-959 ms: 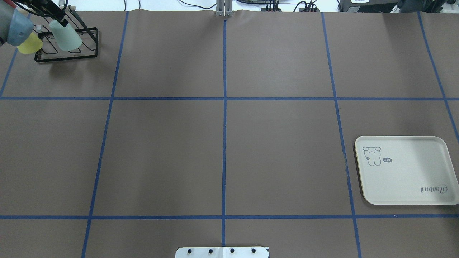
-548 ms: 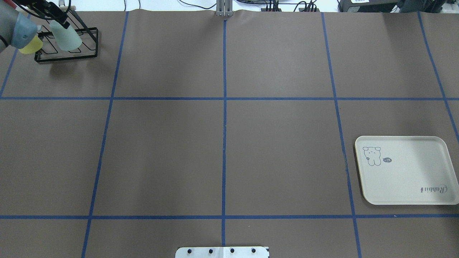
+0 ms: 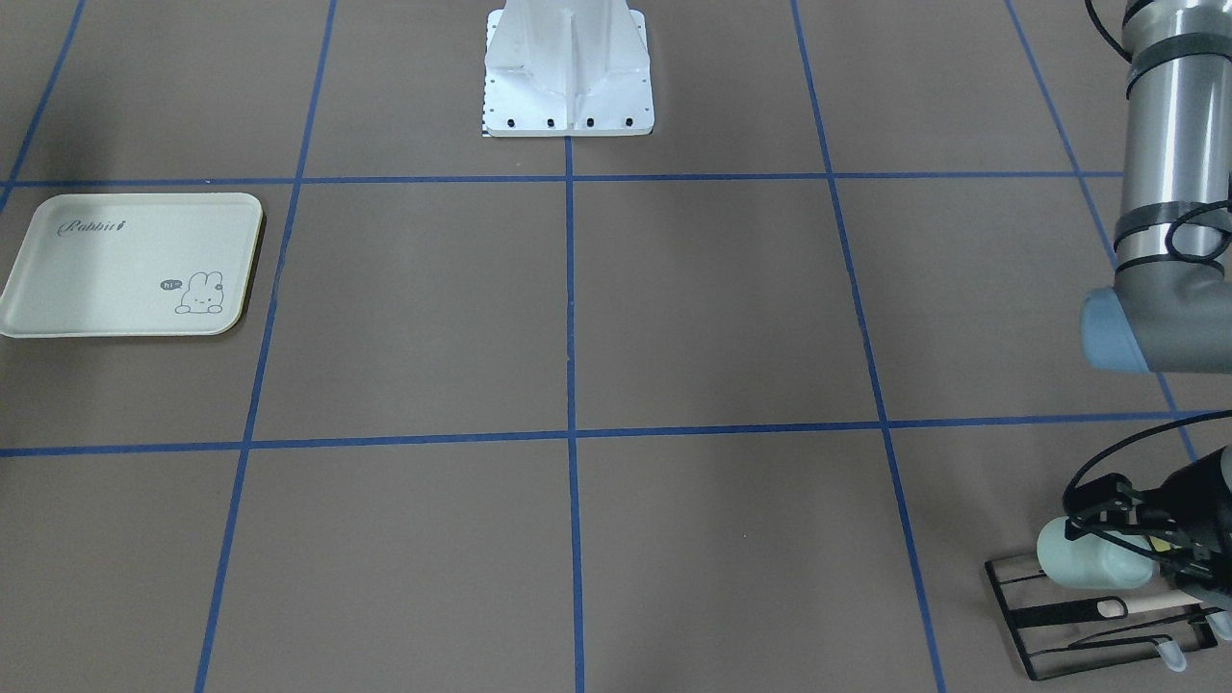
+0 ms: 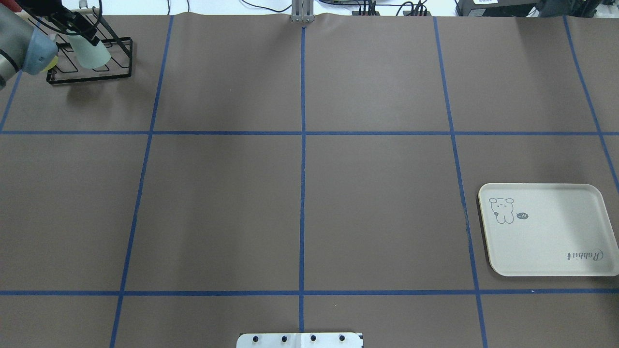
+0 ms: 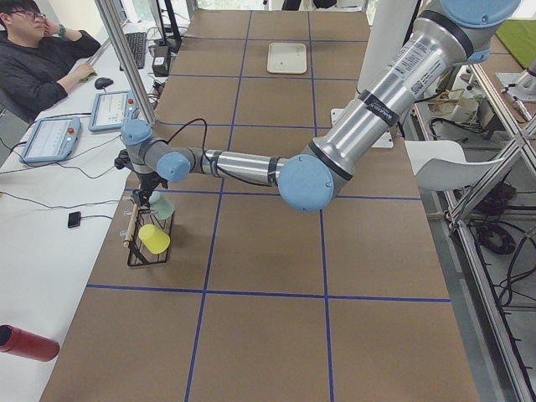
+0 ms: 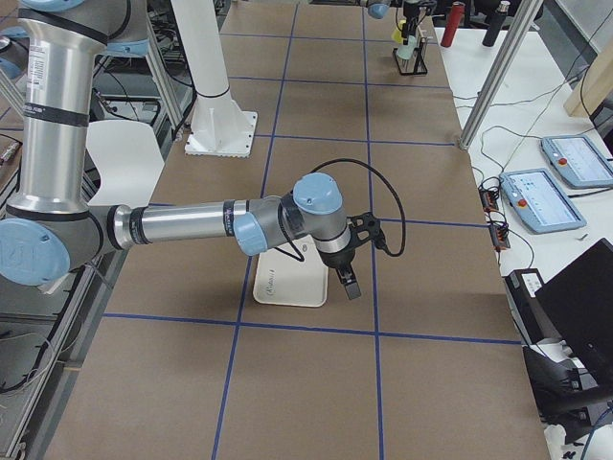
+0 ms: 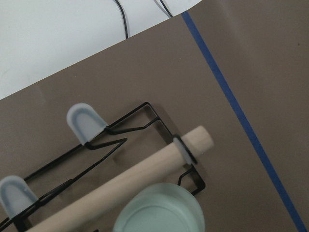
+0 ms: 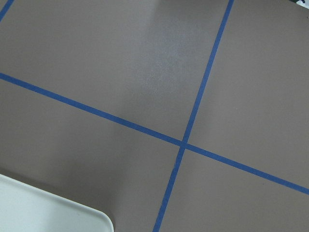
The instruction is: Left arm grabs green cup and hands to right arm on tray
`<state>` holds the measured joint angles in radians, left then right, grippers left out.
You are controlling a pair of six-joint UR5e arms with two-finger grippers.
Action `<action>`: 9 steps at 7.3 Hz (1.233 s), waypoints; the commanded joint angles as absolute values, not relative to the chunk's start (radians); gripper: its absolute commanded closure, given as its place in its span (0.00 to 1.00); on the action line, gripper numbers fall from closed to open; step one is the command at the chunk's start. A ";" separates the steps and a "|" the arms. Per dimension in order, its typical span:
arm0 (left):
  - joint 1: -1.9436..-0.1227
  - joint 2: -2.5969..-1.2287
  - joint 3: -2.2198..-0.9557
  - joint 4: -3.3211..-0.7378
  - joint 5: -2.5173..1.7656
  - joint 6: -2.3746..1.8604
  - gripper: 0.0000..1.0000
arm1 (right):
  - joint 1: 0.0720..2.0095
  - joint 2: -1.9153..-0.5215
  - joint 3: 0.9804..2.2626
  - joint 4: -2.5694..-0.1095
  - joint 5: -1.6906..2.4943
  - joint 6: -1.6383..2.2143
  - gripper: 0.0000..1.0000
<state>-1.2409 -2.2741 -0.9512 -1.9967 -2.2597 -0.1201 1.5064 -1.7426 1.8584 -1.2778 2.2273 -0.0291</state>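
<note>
My left gripper (image 3: 1107, 525) is at the green cup (image 3: 1092, 566), over the black wire rack (image 3: 1097, 616). Fingers (image 3: 1092, 500) straddle the cup's upper end in the front-facing view, black linkage on both sides of it. I can't tell from these frames whether the pads are clamped on the cup wall or just alongside it.

Cup lies tilted on its side, on the rack. Overhead view: cup (image 4: 89, 52) at the rack's (image 4: 96, 72) middle, gripper (image 4: 77, 31) above it, left arm (image 4: 24, 46) coming in from the corner. A sliver of the yellow cup (image 4: 51, 63) shows behind my elbow cap; in the left side view it (image 5: 154, 239) sits next to the green one (image 5: 161, 205) on the rack.

Left wrist cam: cup rim (image 7: 161, 210) at bottom of frame, touching the rack's wooden dowel (image 7: 130, 186). Two grey-capped prongs (image 7: 86, 123) beyond it.

Right gripper (image 6: 347, 278) shows only in the right side view, hanging just beside the tray (image 6: 287, 283). It's spread open. Right arm (image 6: 192, 225) is stretched low across the table.

Tray (image 4: 546, 229) is well apart from the rack, at the opposite side of the table, nothing on it.
</note>
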 commanded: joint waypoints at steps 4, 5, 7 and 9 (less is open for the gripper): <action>-1.239 -2.270 -0.950 -2.000 -2.260 -0.147 0.03 | 1.506 -1.744 1.858 -1.278 2.227 -0.029 0.00; -1.239 -2.272 -0.948 -2.000 -2.260 -0.159 0.03 | 1.506 -1.744 1.858 -1.278 2.227 -0.029 0.00; -1.239 -2.269 -0.948 -2.000 -2.258 -0.166 0.03 | 1.506 -1.744 1.858 -1.279 2.227 -0.029 0.00; -1.239 -2.272 -0.950 -2.000 -2.223 -0.190 0.04 | 1.506 -1.744 1.859 -1.278 2.227 -0.029 0.00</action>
